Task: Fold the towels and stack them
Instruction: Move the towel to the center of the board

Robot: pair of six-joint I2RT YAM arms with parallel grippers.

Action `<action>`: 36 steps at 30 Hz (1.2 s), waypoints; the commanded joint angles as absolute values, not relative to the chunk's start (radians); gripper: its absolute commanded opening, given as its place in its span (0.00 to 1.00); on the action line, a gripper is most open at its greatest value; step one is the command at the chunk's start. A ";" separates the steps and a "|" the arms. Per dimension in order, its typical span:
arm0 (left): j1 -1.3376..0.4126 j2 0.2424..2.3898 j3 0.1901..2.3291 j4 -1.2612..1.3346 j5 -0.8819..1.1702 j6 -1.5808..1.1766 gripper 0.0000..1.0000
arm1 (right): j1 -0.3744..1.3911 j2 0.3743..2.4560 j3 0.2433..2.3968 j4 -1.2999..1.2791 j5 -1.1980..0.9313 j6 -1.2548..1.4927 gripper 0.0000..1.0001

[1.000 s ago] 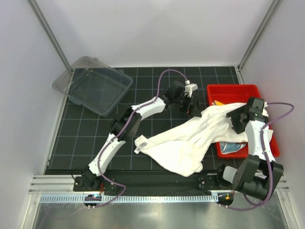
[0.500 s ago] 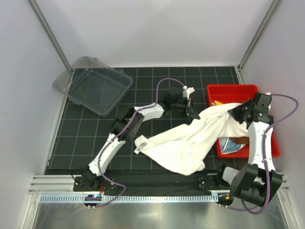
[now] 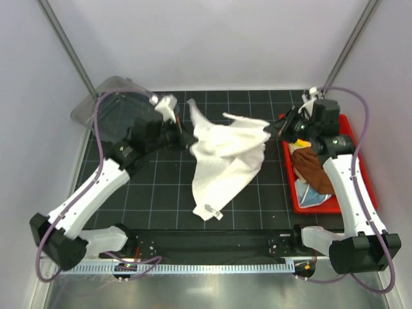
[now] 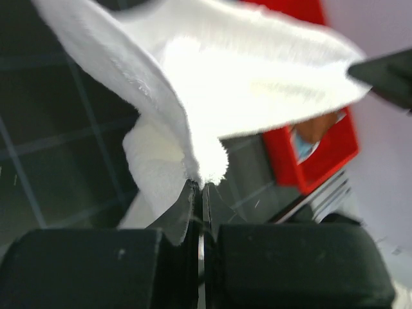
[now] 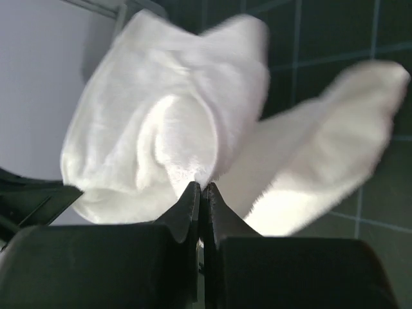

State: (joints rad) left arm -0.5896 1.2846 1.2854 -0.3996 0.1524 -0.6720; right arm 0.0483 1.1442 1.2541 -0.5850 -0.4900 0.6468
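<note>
While both claws pinch it, one cream-white towel (image 3: pixel 225 151) hangs in the air over the black grid mat (image 3: pixel 154 193), stretched between the arms. Its lower end droops toward the near edge with one small label (image 3: pixel 210 210) showing.

Counts: two arms, four towels at most, one red bin (image 3: pixel 291 187), one clear plastic tub (image 3: pixel 119 109).

Apart from the white one, the towels are in the red bin at right: one rust-brown towel (image 3: pixel 315 167) and one light-blue towel (image 3: pixel 314 195) below it. A yellow sliver at the bin's far end is too small to confirm.

The left arm reaches up from the near-left corner, elbow bent. Its left gripper (image 3: pixel 185 138) points right across the mat in front of the tub, fingers pressed together on the towel's left edge; the left wrist view (image 4: pixel 199 190) shows cloth bunched at the tips.

The right arm stands tall over the bin, wrist turned left. The right gripper (image 3: pixel 274 129) is clamped on the towel's right corner, cloth wedged between the tips in the right wrist view (image 5: pixel 201 188).
</note>
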 commanded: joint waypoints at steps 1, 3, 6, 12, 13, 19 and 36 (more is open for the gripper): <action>-0.621 1.252 1.039 -0.624 0.074 -0.683 0.00 | 0.051 1.140 1.058 -0.683 -0.451 0.560 0.01; -0.647 1.188 0.917 -0.603 0.081 -0.704 0.00 | 0.051 1.146 0.959 -0.657 -0.454 0.566 0.01; -0.695 1.140 0.798 -0.595 0.084 -0.747 0.00 | 0.074 1.170 0.801 -0.661 -0.434 0.543 0.01; -0.739 1.059 0.716 -0.698 0.040 -0.784 0.02 | 0.139 1.085 0.742 -0.765 -0.296 0.506 0.01; -0.753 1.025 0.709 -0.712 0.029 -0.796 0.08 | 0.146 1.074 0.764 -0.782 -0.272 0.526 0.07; -0.767 0.982 0.750 -0.748 -0.024 -0.856 0.77 | 0.153 1.058 0.917 -0.879 -0.204 0.506 0.49; -0.359 1.060 0.807 -0.549 0.035 -0.788 0.85 | 0.787 1.844 1.571 -0.847 0.422 0.485 0.47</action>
